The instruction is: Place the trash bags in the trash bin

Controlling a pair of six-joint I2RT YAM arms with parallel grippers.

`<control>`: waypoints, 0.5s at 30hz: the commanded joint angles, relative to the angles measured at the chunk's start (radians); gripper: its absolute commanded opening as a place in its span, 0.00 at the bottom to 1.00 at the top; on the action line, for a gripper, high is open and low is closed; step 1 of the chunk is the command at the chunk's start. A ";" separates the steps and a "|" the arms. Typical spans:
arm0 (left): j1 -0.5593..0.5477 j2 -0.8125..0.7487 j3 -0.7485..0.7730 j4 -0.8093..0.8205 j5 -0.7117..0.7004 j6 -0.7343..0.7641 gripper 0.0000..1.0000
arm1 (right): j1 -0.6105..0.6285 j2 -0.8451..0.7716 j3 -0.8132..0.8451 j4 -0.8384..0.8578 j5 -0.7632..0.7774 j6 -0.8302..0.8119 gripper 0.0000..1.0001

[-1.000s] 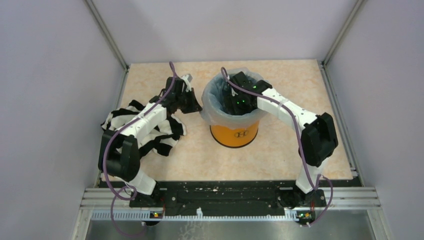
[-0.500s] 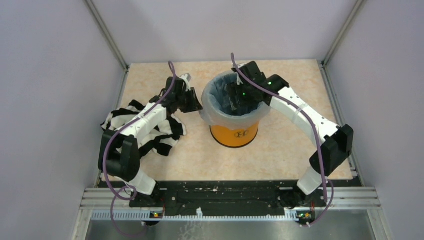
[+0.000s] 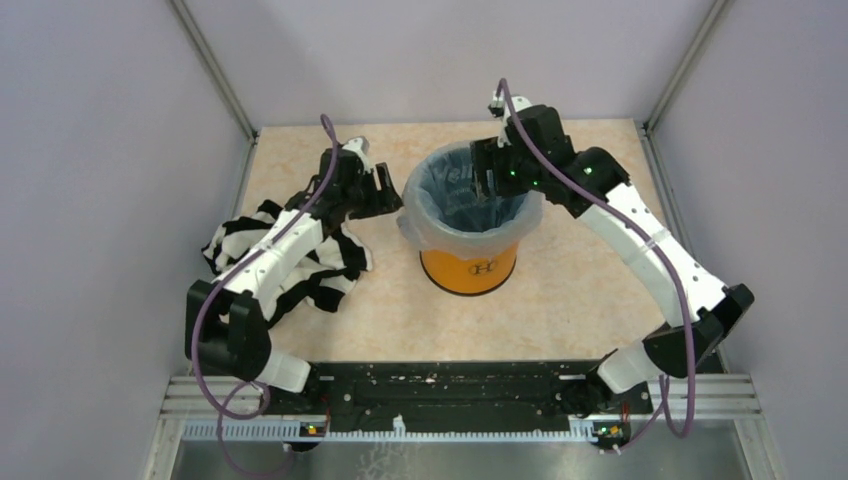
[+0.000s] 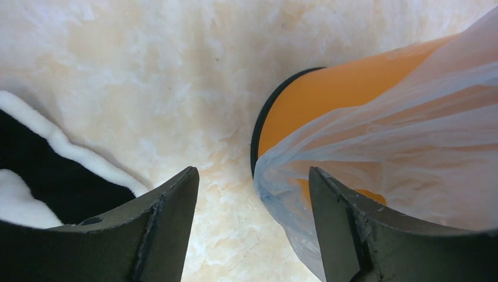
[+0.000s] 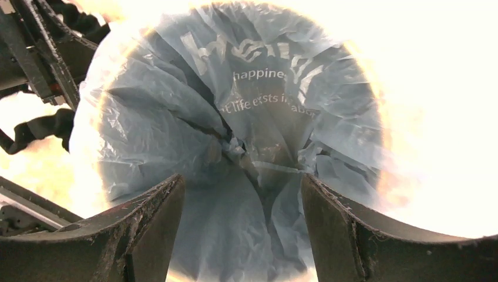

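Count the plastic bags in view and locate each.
1. The pale-blue trash bag lines the orange trash bin mid-table, its edge draped over the rim. Another could lie hidden under the striped cloth.

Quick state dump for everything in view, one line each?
trash bag: lining the bin, top edge folded over the rim.
trash bin: upright, lined.
left gripper: open, empty, beside the bin.
right gripper: open, empty, over the bin's mouth.
striped cloth: heaped left of the bin.

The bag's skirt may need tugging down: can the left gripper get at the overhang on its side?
Probably yes: the left gripper is open beside the trash bin, with the trash bag partly between its fingers, nothing blocking.
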 commanded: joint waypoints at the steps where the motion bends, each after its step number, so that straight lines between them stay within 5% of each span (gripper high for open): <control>1: 0.014 -0.085 0.049 0.018 -0.057 0.018 0.77 | 0.000 -0.080 0.060 0.021 0.070 0.013 0.73; 9: 0.036 -0.138 0.150 -0.046 -0.024 0.046 0.83 | -0.011 -0.148 0.035 0.006 0.237 -0.018 0.83; 15: 0.022 -0.148 0.257 -0.063 0.085 0.040 0.83 | -0.125 -0.172 -0.066 0.050 0.123 -0.003 0.85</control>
